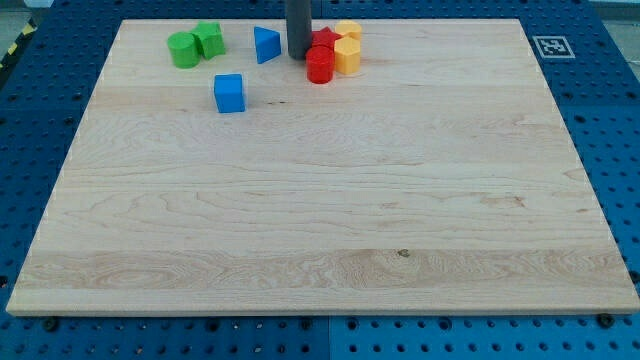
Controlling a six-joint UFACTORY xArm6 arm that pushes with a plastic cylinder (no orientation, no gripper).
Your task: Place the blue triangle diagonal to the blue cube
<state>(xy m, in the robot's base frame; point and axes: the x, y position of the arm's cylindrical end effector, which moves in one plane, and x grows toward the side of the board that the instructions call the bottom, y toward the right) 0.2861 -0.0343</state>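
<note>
The blue triangle (265,45) lies near the board's top edge, left of centre. The blue cube (229,93) sits below and to the left of it, a short gap apart. My tip (298,55) stands just right of the blue triangle, between it and the red blocks, close to the triangle's right edge. The rod rises out of the view's top.
Two green blocks (195,44) sit at the top left. A red star (323,41), a red cylinder (320,66) and two yellow blocks (347,48) cluster right of my tip. The wooden board (330,200) lies on a blue pegboard table; a marker tag (550,46) is at the top right.
</note>
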